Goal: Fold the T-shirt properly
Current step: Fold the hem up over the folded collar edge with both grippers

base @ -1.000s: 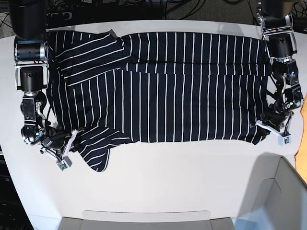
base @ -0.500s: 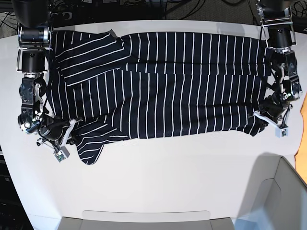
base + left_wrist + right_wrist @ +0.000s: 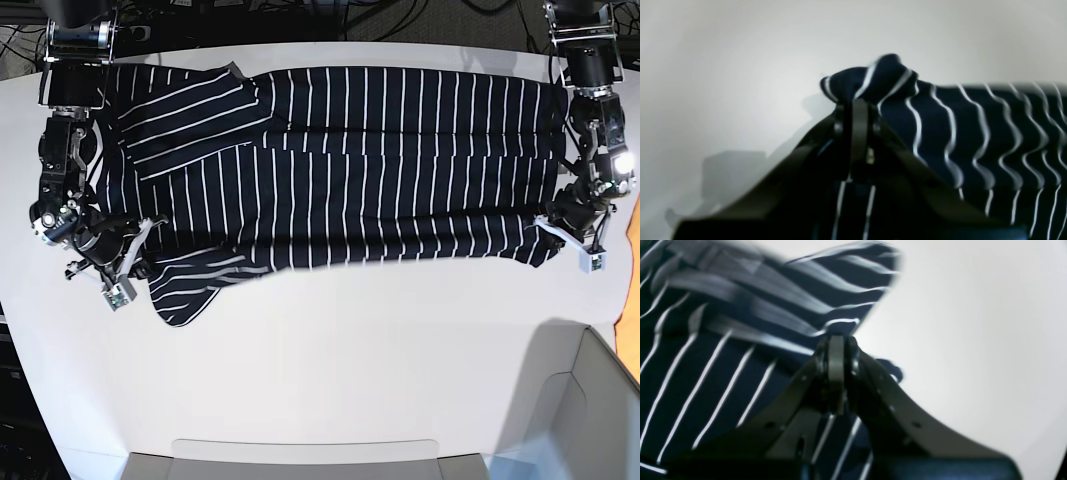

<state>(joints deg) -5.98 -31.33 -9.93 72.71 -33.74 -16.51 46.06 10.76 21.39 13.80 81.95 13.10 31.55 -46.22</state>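
Dark navy soft-fabric T-shirt with thin white stripes (image 3: 350,170) spread flat across smooth white table (image 3: 330,370), lower edge lifted and rippled. Black left gripper (image 3: 857,110) clamped on bunched hem corner at base view's right. Black right gripper (image 3: 836,356) pinching limp sleeve-side fabric at base view's left. Orange cloth edge (image 3: 632,260) at far right.
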